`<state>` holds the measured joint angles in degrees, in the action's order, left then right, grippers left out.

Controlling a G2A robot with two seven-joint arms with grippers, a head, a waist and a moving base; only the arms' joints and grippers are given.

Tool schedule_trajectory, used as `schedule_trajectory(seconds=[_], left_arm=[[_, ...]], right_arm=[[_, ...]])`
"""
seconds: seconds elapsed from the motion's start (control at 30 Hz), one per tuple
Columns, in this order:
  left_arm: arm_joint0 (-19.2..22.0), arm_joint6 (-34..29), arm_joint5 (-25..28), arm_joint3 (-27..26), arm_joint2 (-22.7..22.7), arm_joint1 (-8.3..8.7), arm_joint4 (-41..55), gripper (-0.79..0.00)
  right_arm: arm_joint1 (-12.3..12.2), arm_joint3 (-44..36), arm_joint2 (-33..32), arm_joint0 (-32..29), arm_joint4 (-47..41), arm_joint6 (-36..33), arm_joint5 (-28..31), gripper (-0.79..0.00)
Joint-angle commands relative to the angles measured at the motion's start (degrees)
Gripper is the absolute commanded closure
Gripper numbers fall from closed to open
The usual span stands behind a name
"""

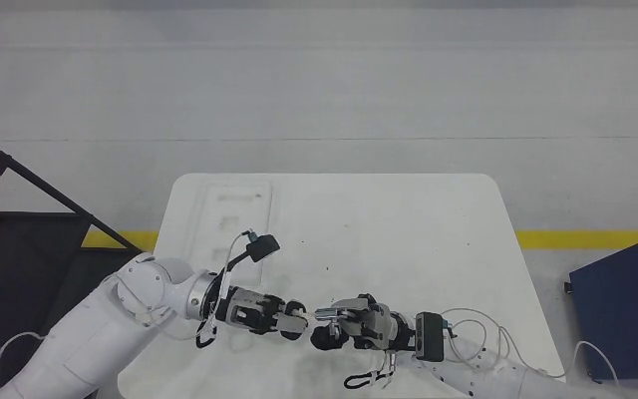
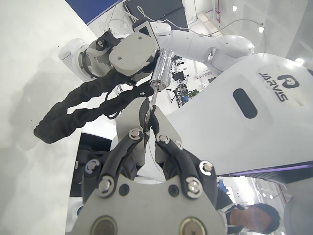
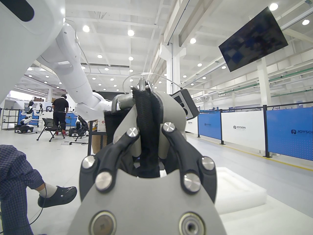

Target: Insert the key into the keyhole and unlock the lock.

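Evidently the left hand (image 2: 149,110) pinches the thin silver key (image 2: 154,97) by its bow, likely stiff yet slippery; the right hand (image 3: 144,96) clamps the chrome cylinder lock (image 2: 162,70).

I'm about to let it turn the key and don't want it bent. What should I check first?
1. Grip on the key by left gripper: ok.
2. Hold on the lock by right gripper: ok.
3. Key tip at the keyhole end of the lock: ok.
4. Key seated fully: cannot tell.
5. Lock's black cable clear of the key: ok.
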<state>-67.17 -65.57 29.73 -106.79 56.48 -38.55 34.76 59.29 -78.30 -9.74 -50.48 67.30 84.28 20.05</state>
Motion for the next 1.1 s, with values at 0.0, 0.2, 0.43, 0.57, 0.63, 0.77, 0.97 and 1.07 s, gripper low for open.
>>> schedule_trajectory(seconds=[0.0, 0.2, 0.43, 0.57, 0.63, 0.77, 0.97, 1.07], left_arm=[[-0.72, 1.07, 2.42, -0.76, 0.98, 0.03, -2.18, 0.000], [-3.11, 4.71, 10.28, -3.22, 3.99, 0.09, -10.10, 0.000], [-6.54, 11.43, 17.93, -4.66, 6.97, -0.05, -20.87, 0.000], [-8.72, 15.14, 19.84, -5.10, 8.28, -0.12, -24.06, 0.000], [-9.56, 15.73, 20.11, -5.48, 8.47, -0.11, -24.14, 0.000], [-10.15, 16.58, 21.19, -5.97, 9.10, -0.15, -25.10, -0.785], [-11.36, 17.68, 21.01, -6.11, 9.42, -0.22, -25.96, -0.785], [-12.15, 17.79, 20.93, -5.81, 9.78, -0.16, -25.91, -0.785]], right_arm=[[0.00, 0.00, 0.00, 0.00, 0.00, 0.00, 0.00, 0.000], [0.00, 0.00, 0.00, 0.00, 0.00, 0.00, 0.00, 0.000], [0.00, 0.00, 0.00, 0.00, 0.00, 0.00, 0.00, 0.000], [0.00, 0.00, 0.00, 0.00, 0.00, 0.00, 0.00, 0.000], [0.00, 0.00, 0.00, 0.00, 0.00, 0.00, 0.00, 0.000], [0.00, 0.00, 0.00, 0.00, 0.00, 0.00, 0.00, 0.000], [0.00, 0.00, 0.00, 0.00, 0.00, 0.00, 0.00, 0.000], [0.00, 0.00, 0.00, 0.00, 0.00, 0.00, 0.00, 0.000]])
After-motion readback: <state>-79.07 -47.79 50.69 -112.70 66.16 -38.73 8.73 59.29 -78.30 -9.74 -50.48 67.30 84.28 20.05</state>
